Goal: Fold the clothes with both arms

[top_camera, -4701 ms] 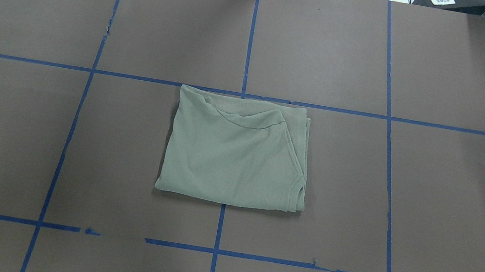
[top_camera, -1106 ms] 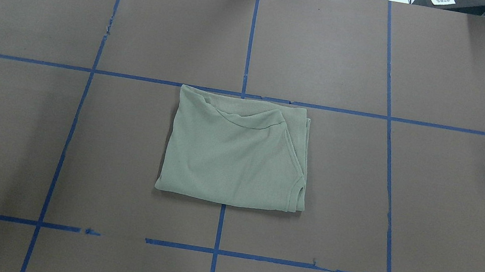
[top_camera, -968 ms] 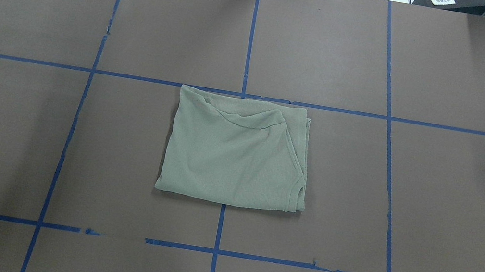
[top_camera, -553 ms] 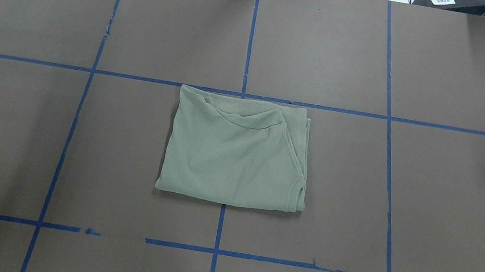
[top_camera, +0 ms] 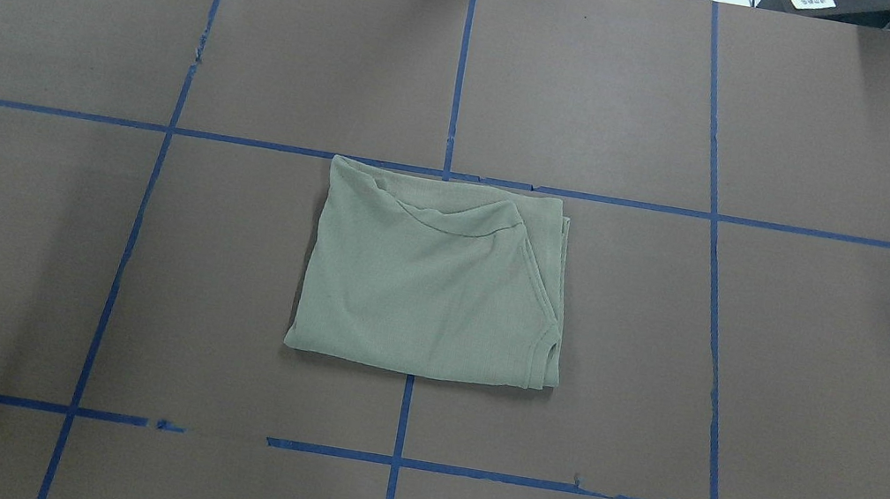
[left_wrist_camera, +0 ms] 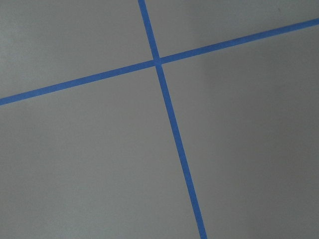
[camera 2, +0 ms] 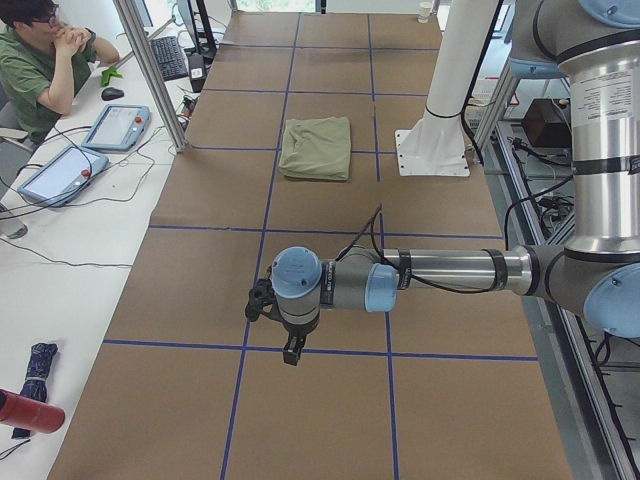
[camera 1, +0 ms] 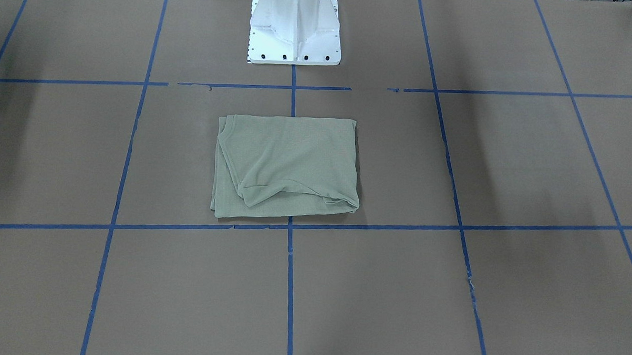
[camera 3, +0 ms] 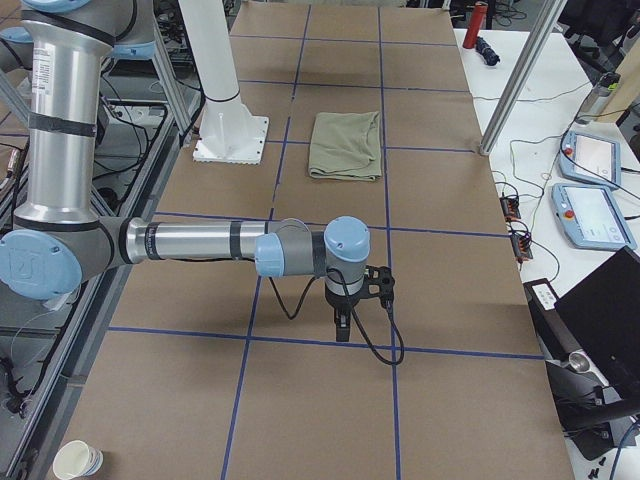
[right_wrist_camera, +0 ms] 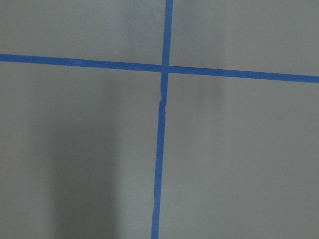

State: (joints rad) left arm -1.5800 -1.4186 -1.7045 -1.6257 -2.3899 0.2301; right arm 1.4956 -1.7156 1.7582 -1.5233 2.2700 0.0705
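We see the sage-green shirt point(top_camera: 433, 279) lying folded into a compact rectangle at the middle of the brown surface point(top_camera: 820, 362), near the white pedestal base point(camera 1: 295, 29) and apart from it. Its far edge runs along a blue tape line point(top_camera: 161, 128), and the centre line of tape passes under it. A ribbed hem curves across the top layer, and stacked fold edges show on the robot's right side.

Both arms are well apart from the shirt, one toward each end of the surface. The left arm point(camera 2: 450, 270) reaches out level, its hand point(camera 2: 292, 352) pointing down close to a tape line. The right arm point(camera 3: 200, 243) is posed the same way, its hand point(camera 3: 343, 330) also pointing down. We cannot tell whether either hand is released or clenched. Each wrist view looks down on a crossing of tape lines. A person point(camera 2: 40, 55) in a green top sits across from the robot.
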